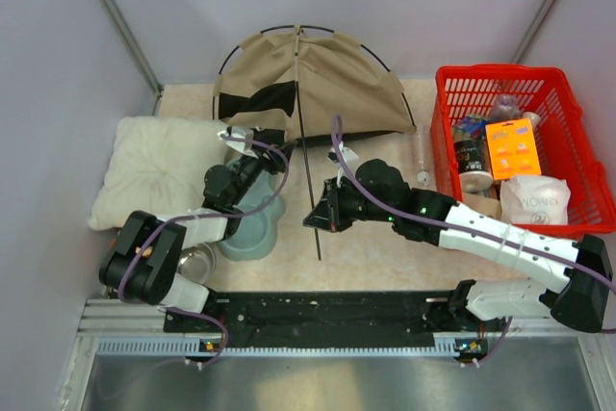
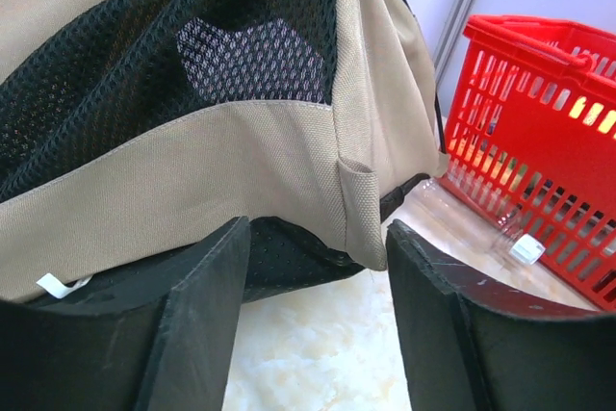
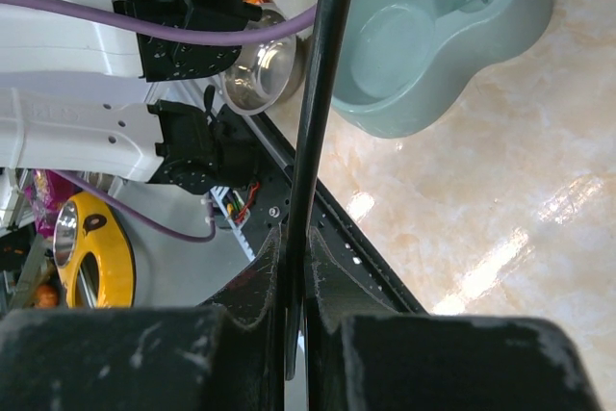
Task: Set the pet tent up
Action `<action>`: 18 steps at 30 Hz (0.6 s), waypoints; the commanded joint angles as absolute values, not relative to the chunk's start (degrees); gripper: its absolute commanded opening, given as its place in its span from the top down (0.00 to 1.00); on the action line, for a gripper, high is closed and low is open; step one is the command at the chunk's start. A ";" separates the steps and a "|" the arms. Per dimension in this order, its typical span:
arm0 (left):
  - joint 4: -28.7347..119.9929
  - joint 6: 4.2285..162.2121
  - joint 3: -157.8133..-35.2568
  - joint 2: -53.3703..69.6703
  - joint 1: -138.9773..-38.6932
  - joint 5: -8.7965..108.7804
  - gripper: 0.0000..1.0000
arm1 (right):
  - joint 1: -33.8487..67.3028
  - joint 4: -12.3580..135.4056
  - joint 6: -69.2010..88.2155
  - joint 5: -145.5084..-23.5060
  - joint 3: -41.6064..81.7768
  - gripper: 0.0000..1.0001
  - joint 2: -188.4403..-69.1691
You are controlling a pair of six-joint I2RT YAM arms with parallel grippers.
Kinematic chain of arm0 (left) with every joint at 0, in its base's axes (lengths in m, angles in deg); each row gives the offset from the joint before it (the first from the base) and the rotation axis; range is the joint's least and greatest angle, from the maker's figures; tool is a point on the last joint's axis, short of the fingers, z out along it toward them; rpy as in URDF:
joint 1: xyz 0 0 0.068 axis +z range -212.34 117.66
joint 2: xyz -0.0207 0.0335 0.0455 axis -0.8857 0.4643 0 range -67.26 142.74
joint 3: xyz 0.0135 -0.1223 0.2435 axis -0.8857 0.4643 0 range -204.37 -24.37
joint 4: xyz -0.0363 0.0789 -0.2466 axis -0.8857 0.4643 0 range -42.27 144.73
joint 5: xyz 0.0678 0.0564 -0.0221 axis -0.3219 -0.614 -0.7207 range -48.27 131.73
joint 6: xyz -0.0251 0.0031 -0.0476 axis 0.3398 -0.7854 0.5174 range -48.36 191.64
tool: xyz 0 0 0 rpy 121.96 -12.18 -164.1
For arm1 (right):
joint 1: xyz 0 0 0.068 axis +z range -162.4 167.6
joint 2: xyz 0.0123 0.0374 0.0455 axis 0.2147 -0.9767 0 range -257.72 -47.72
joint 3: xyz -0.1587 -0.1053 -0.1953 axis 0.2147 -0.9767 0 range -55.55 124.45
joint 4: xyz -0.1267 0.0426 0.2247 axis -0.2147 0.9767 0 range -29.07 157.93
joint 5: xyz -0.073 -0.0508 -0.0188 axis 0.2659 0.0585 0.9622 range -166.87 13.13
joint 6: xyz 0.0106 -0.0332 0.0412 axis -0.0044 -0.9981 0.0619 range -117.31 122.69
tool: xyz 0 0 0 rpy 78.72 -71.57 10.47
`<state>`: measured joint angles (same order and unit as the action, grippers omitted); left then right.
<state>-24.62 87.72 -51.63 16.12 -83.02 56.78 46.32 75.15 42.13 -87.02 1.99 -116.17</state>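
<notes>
The tan pet tent (image 1: 308, 84) lies slumped at the back of the table, its black mesh panels showing and thin black poles arching over it. One straight black pole (image 1: 310, 175) runs from the tent's top down toward the front. My right gripper (image 1: 321, 216) is shut on this pole (image 3: 318, 113) near its lower end. My left gripper (image 1: 234, 135) is open and empty at the tent's lower left edge; in the left wrist view its fingers (image 2: 207, 305) frame the tent's tan hem (image 2: 361, 209) and dark floor without touching them.
A cream pillow (image 1: 159, 168) lies at the left. A teal double pet bowl (image 1: 252, 223) and a steel bowl (image 1: 197, 259) sit by the left arm. A red basket (image 1: 525, 141) of items stands at the right, with a clear tube (image 1: 421, 156) beside it.
</notes>
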 commanded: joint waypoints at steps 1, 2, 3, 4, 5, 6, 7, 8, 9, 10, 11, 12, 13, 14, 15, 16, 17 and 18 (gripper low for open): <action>-27.77 85.79 -54.16 17.73 -83.96 53.69 0.41 | 45.61 71.91 40.31 -84.78 5.45 1.00 -116.01; -27.33 86.14 -54.33 18.00 -84.13 52.73 0.43 | 45.61 71.83 40.40 -84.78 5.36 1.00 -115.93; -27.33 86.40 -54.42 18.26 -84.13 52.37 0.43 | 45.52 71.91 40.40 -84.69 5.36 1.00 -116.01; -27.24 86.58 -54.51 18.52 -84.13 52.19 0.44 | 45.61 71.83 40.48 -84.60 5.19 1.00 -115.84; -26.98 86.58 -54.60 18.61 -84.39 51.75 0.44 | 45.61 71.91 40.49 -84.60 5.10 1.00 -115.84; -26.97 86.58 -54.60 18.70 -84.40 51.32 0.46 | 45.61 71.91 40.49 -84.60 5.10 1.00 -115.75; -27.06 86.58 -54.60 18.96 -84.48 51.22 0.46 | 45.61 71.83 40.49 -84.60 5.10 1.00 -115.75; -27.24 86.58 -54.77 19.05 -84.57 50.96 0.47 | 45.61 71.74 40.49 -84.51 5.01 1.00 -115.66; -27.32 86.76 -54.86 19.14 -84.66 50.61 0.51 | 45.52 71.83 40.49 -84.51 5.09 1.00 -115.66; -27.41 86.76 -55.12 19.31 -84.57 50.61 0.55 | 45.61 71.74 40.49 -84.43 5.01 1.00 -115.66; -27.41 86.76 -55.39 19.49 -84.57 50.43 0.58 | 45.61 71.65 40.40 -84.51 5.01 1.00 -115.66; -27.41 86.84 -55.65 19.58 -84.66 50.43 0.63 | 45.61 71.65 40.48 -84.43 5.09 1.00 -115.66; -27.33 86.93 -55.83 19.67 -84.66 50.43 0.69 | 45.61 71.56 40.49 -84.42 5.01 1.00 -115.66; -27.24 87.02 -56.09 19.67 -84.75 50.69 0.75 | 45.61 71.39 40.40 -84.42 5.01 1.00 -115.75; -26.98 87.02 -56.27 19.49 -84.66 50.61 0.81 | 45.61 71.30 40.40 -84.42 4.92 1.00 -115.58; -26.63 87.02 -56.44 19.32 -84.83 51.04 0.91 | 45.61 71.21 40.48 -84.34 4.83 1.00 -115.58; -26.27 87.02 -56.53 18.97 -84.75 51.40 1.00 | 45.69 70.78 40.49 -84.25 4.74 1.00 -115.49; -25.84 87.11 -56.62 18.62 -84.83 51.75 1.00 | 45.70 70.08 40.40 -84.16 4.40 1.00 -115.40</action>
